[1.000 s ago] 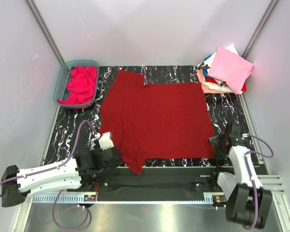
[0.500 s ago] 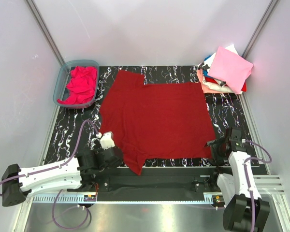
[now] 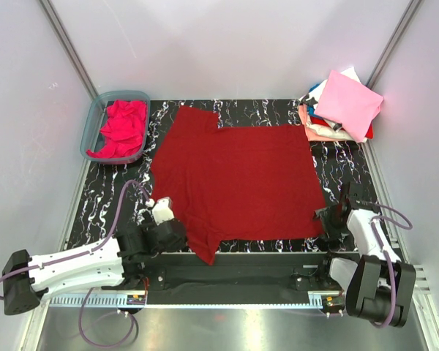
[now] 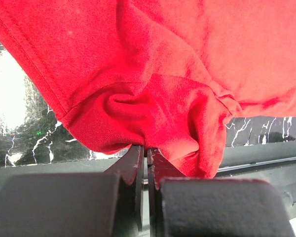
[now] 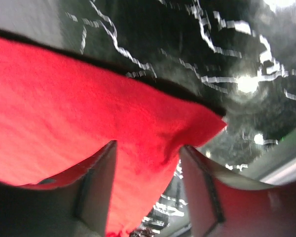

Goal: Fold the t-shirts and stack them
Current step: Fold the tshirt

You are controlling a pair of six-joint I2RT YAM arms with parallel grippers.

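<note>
Pinching the shirt's (image 3: 238,179) near left corner, the left end effector (image 4: 147,158) is shut; the right end effector (image 5: 148,163) sits open around its near right corner.

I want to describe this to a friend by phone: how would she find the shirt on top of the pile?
On the black marbled table, look to the far right corner, where a pile of folded shirts sits. The pale pink shirt lies on top, a tilted square; those beneath, salmon, white, blue and red, only peek out.
</note>
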